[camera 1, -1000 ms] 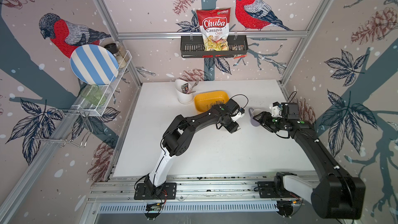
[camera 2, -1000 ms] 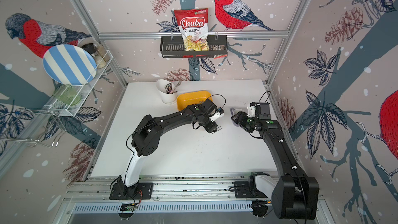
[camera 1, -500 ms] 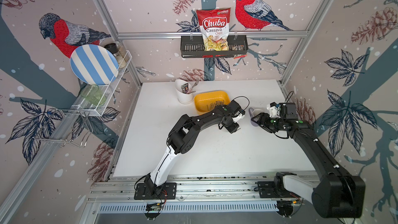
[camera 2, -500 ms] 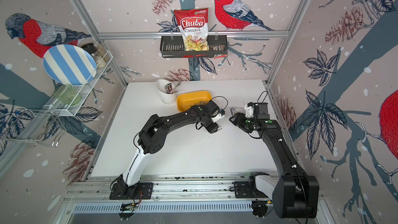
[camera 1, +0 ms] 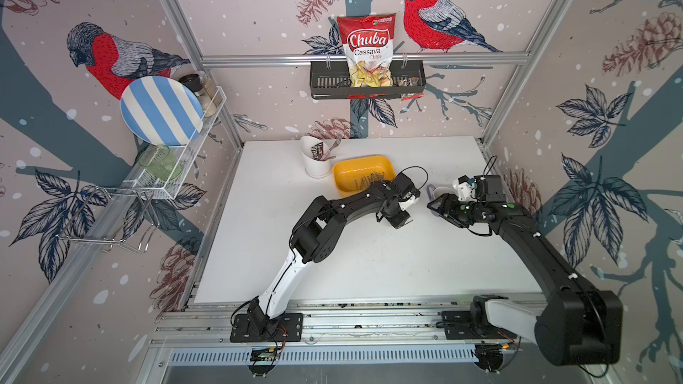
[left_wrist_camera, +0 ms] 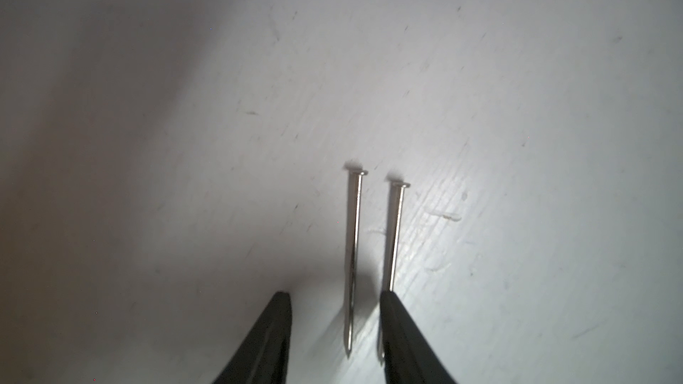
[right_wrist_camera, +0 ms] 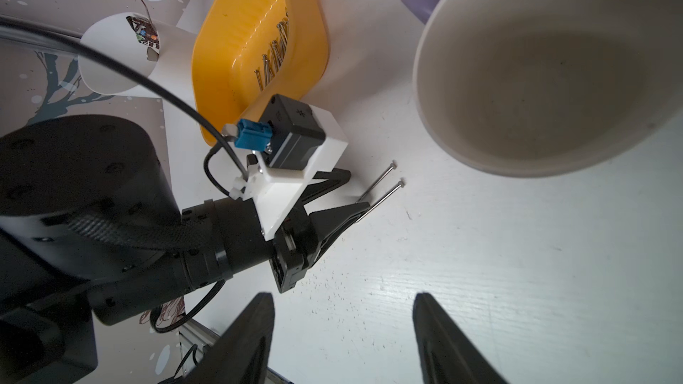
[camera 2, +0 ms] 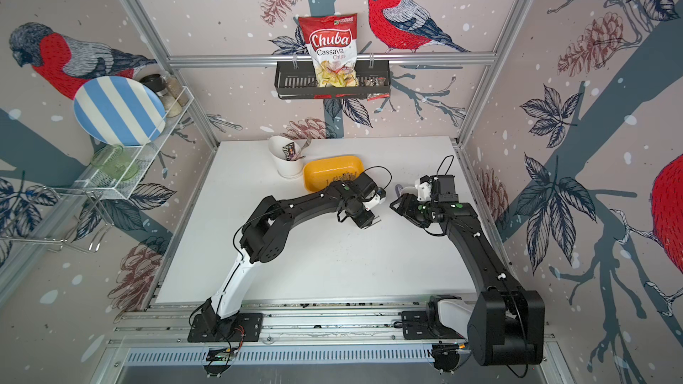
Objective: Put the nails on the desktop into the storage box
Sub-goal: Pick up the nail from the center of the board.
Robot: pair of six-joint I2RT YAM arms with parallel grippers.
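Observation:
Two thin silver nails point(left_wrist_camera: 353, 253) lie side by side on the white desktop point(camera 1: 369, 271), heads pointing away from my left gripper point(left_wrist_camera: 334, 312). That gripper is open and low over them. One nail's tip lies between its fingers; the other nail point(left_wrist_camera: 396, 230) runs against one black finger. The right wrist view shows the same two nails point(right_wrist_camera: 382, 188) at the left gripper point(right_wrist_camera: 356, 193). The yellow storage box point(camera 1: 354, 175) stands just behind the left gripper point(camera 1: 404, 221), with several nails point(right_wrist_camera: 273, 57) inside. My right gripper point(right_wrist_camera: 343, 308) hovers open and empty, close to the right of the left one.
A cream mug point(right_wrist_camera: 536, 68) with a purple handle stands right beside the two nails, partly hidden under my right wrist point(camera 1: 476, 193). A white cutlery cup point(camera 1: 316, 160) touches the box's left end. A black wall basket point(camera 1: 366, 83) and a wire rack point(camera 1: 177, 164) hang on the walls.
My left gripper's jaws have narrowed a little around the nail tips, and the left elbow has shifted slightly right. The right gripper has edged a little towards the left one.

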